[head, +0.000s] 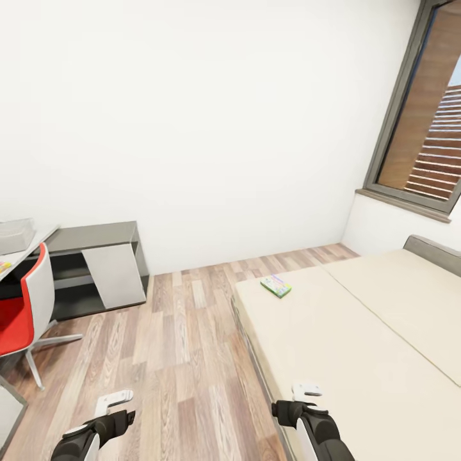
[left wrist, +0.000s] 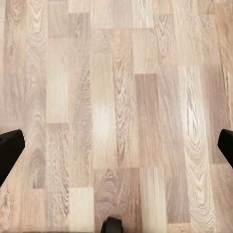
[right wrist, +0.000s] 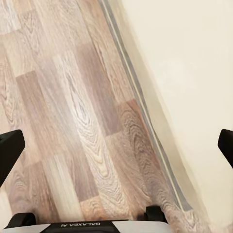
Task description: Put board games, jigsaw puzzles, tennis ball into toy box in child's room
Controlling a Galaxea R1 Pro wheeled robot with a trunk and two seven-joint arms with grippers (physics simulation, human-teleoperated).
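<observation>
One board game [head: 276,285], a flat green-edged box with a pale top, lies near the far floor-side corner of the bed [head: 358,333]. At the far left edge stands the table [head: 32,248], bearing the light grey toy box [head: 14,235]. A small colourful sliver [head: 3,265] lies on the table's edge; I cannot tell what it is. My left gripper [left wrist: 116,150] hangs open over bare plank floor. My right gripper [right wrist: 116,150] is open above the floor beside the bed's edge, holding nothing. Both arms [head: 96,428] show low in the head view.
A red and white swivel chair [head: 25,307] stands at the table. A low dark grey unit with a white panel [head: 96,266] sits against the back wall. Wood floor [head: 186,333] runs between the unit and the bed. A dark-framed window [head: 422,121] is at the right.
</observation>
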